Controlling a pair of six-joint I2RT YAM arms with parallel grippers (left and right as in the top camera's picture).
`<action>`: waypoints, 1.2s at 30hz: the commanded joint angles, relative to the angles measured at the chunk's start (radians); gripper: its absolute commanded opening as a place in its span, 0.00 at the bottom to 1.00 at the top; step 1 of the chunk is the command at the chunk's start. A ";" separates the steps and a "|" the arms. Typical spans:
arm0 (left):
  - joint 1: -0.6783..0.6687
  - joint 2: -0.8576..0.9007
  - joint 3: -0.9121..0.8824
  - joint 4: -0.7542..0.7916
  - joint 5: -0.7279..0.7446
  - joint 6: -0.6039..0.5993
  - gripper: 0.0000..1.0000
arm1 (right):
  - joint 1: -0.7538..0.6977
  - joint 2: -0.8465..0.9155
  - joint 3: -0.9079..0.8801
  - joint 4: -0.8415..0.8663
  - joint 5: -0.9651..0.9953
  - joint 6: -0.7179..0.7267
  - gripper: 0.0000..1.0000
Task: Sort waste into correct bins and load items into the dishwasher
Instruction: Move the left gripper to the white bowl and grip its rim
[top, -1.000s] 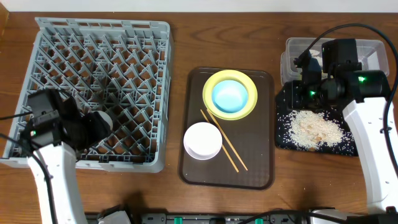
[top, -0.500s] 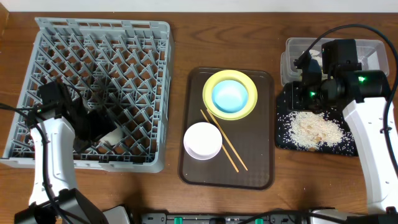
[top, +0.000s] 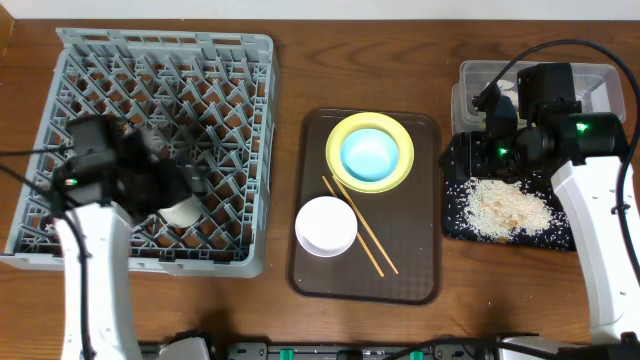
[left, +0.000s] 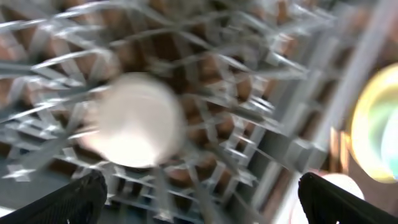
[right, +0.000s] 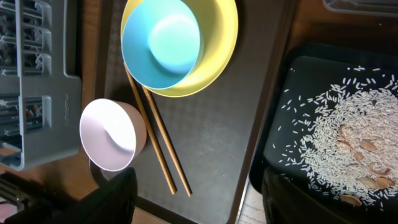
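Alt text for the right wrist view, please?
A light blue bowl sits in a yellow plate on a brown tray, beside chopsticks and a pink bowl. Rice litters a black tray at right; the right gripper's open fingers frame the bottom.

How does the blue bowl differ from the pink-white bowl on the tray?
Colour: the blue bowl is light blue; the pink-white bowl is pale, nearly white.
Support: the blue bowl sits in the yellow plate; the pink-white bowl stands directly on the brown tray, beside the chopsticks.
Both are upright and empty.
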 joint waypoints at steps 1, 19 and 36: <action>-0.161 -0.032 0.020 -0.005 0.020 -0.024 1.00 | -0.010 0.002 0.019 0.002 0.014 -0.006 0.65; -0.881 0.102 0.006 0.251 -0.056 -0.062 0.94 | -0.134 0.002 0.019 -0.062 0.127 0.046 0.74; -1.092 0.498 0.006 0.284 -0.160 -0.062 0.56 | -0.133 0.002 0.019 -0.062 0.127 0.046 0.74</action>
